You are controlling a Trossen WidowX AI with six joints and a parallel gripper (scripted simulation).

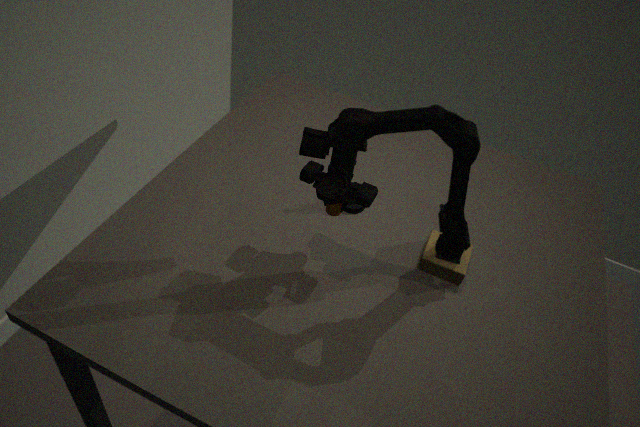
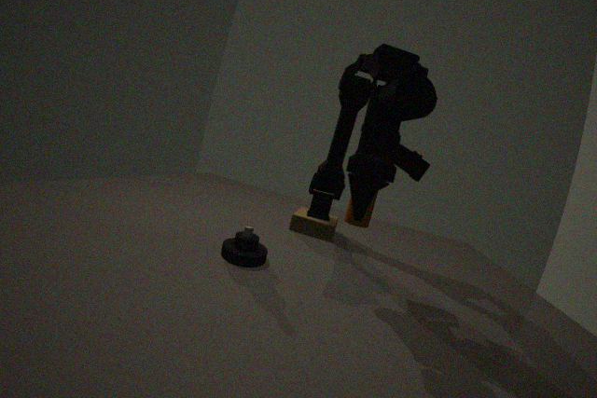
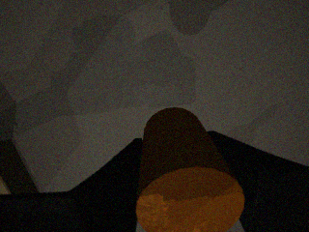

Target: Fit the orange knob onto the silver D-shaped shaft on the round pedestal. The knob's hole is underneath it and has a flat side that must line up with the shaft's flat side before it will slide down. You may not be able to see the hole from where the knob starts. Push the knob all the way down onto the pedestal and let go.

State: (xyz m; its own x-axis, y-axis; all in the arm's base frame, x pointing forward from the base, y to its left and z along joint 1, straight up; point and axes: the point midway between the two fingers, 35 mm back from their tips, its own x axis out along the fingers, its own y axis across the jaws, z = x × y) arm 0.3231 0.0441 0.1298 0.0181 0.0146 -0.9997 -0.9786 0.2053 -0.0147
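The orange knob (image 1: 333, 209) (image 2: 354, 218) (image 3: 190, 205) is a cylinder held in the air above the table, leaning slightly in the exterior view. My gripper (image 1: 333, 204) (image 2: 359, 214) (image 3: 174, 141) points down and is shut on the knob, with a black finger on each side in the wrist view. The knob's underside and hole are hidden. The black round pedestal (image 2: 244, 254) stands on the table, apart from the knob, with the small silver shaft (image 2: 248, 228) upright on top. In the top view the gripper mostly covers the pedestal (image 1: 354, 209). The shaft's flat side cannot be made out.
The arm rises from a pale wooden base block (image 1: 442, 265) (image 2: 312, 226), right of the gripper in the top view. The table's edge (image 1: 134, 387) runs along the lower left there. Broad arm shadows lie over the table, and the light is dim.
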